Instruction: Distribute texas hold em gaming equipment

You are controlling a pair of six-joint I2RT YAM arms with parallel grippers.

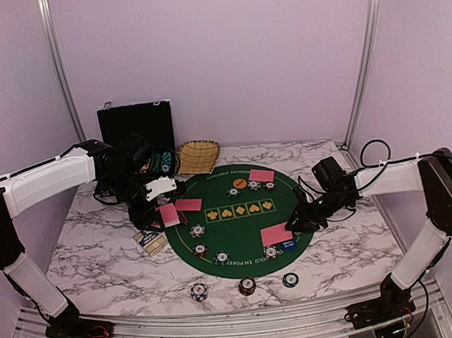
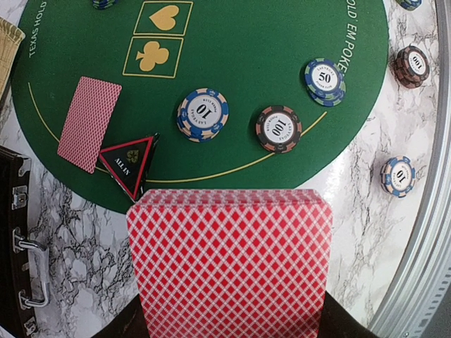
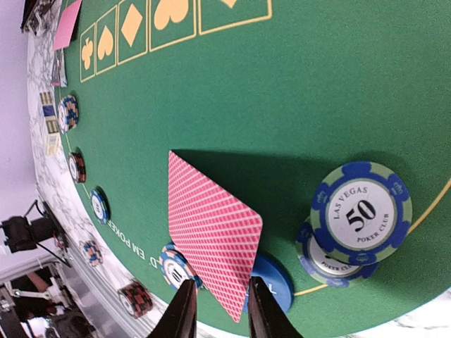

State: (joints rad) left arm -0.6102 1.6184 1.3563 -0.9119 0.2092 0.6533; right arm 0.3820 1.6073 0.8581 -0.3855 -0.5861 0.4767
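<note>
Left hand (image 1: 160, 211) has a grip on a thick stack of cards (image 2: 229, 260) with red criss-cross backs. It holds the stack at the left edge of the round green mat (image 1: 238, 217). The mat lies on a white marble tabletop (image 1: 92, 254).

Right hand (image 3: 220, 313) is low over the right side of the mat. Its two fingers (image 3: 184, 310) stand a little apart. The corner of a loose card (image 3: 211, 232) pokes in between them. I cannot tell if the fingers touch it. This card is face down and leans on a blue disc (image 3: 273, 285) and a small chip. Two blue chips marked 50 (image 3: 359, 211) are piled just beside the disc.

Nearest the arms, three chips sit in a row on the bare tabletop, off the mat: a blue and white chip (image 1: 199, 290), a brown chip (image 1: 247, 285) and a teal chip (image 1: 290, 279).

Next, on the near left part of the mat, come a chip marked 10 (image 2: 203, 114) and a chip marked 100 (image 2: 278, 129). A black and red triangle (image 2: 130, 163) that says ALL IN lies right in front of the held stack. A second card (image 2: 88, 123) lies face down just beside it.

Yellow heart, club and diamond signs run across the middle of the mat.

On the far side of the mat are an orange disc (image 1: 240, 183), a far card (image 1: 262, 175) lying face down, and a few small chips near them.

Behind the mat sits a straw basket (image 1: 199, 155). A black case (image 1: 136, 125) stands up by the back wall.
</note>
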